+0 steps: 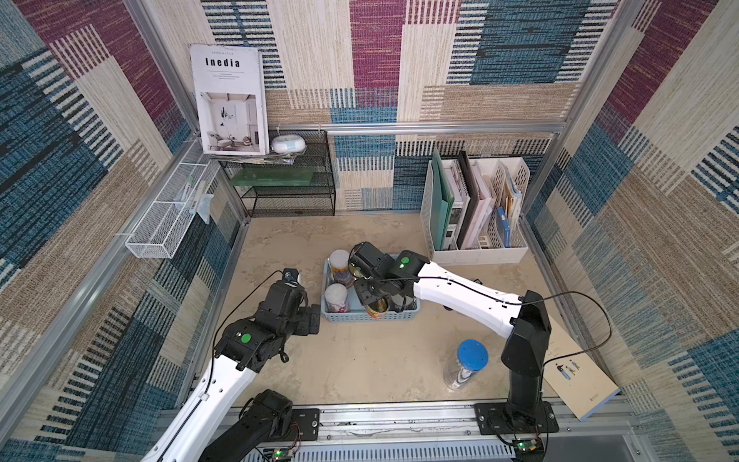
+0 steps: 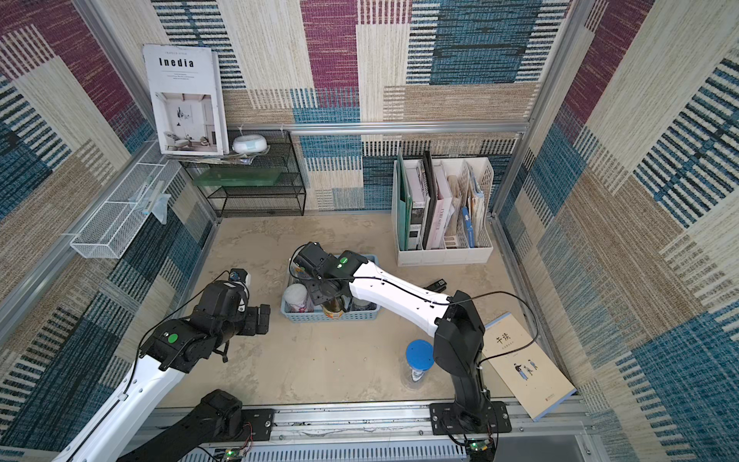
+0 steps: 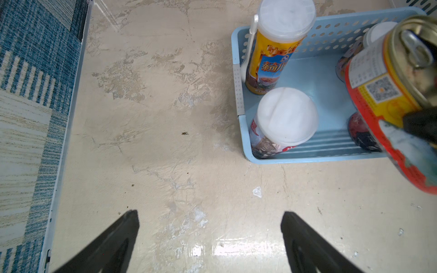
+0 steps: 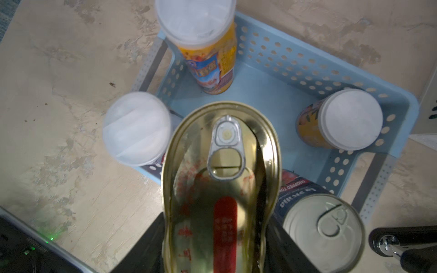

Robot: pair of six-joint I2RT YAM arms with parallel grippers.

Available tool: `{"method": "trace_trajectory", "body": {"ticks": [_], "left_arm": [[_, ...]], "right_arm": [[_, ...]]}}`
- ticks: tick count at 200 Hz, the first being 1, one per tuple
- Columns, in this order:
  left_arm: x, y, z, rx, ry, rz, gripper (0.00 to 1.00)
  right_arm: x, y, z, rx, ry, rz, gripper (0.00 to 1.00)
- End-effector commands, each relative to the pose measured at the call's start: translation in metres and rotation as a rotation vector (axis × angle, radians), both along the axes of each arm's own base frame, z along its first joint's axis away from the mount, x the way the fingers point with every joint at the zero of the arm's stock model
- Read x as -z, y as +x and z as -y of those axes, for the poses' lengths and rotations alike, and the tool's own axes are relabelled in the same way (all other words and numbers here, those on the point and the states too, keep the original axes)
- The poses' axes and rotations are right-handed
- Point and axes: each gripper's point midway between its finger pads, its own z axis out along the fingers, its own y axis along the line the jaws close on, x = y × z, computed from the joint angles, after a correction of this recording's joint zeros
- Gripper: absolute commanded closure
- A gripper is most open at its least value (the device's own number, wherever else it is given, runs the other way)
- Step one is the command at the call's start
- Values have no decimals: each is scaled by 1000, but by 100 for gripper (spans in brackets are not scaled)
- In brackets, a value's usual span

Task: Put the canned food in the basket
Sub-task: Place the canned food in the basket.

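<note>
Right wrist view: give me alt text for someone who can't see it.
The right gripper holds a flat oval gold tin, pull-tab up, over a light blue perforated basket. Standing in the basket are an orange-blue can, a yellow can and another white-lidded can, plus a steel pull-tab can.

Patchwork woven walls point(image 1: 376, 60), mottled beige floor point(image 1: 360, 360), black wire shelf point(image 1: 294, 202) at back.

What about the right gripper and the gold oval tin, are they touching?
Touching. Right wrist view shows the gold oval tin clamped between the right gripper's black fingers.
</note>
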Motion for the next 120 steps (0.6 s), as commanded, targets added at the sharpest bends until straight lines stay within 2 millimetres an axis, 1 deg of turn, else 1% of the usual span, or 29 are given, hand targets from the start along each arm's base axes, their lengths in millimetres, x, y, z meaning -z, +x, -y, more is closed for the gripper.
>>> {"method": "trace_trajectory", "body": {"ticks": [1, 15, 24, 49, 64, 93, 120], "left_arm": [[-2, 2, 4, 13, -13, 10, 1], [-2, 2, 4, 16, -16, 11, 1], [-2, 2, 5, 18, -16, 8, 1], [-1, 2, 5, 20, -18, 7, 1], [-1, 2, 5, 21, -19, 7, 1], [-2, 2, 6, 25, -22, 8, 1], [-2, 2, 7, 31, -27, 9, 1]], "right_arm": [[-5, 24, -1, 51, 41, 23, 41], [-3, 39, 0, 87, 56, 15, 41], [2, 46, 0, 110, 63, 2, 41], [14, 60, -3, 156, 100, -30, 41], [25, 64, -3, 182, 106, -61, 41], [38, 66, -4, 223, 123, -100, 41], [51, 72, 5, 287, 114, -124, 42]]}}
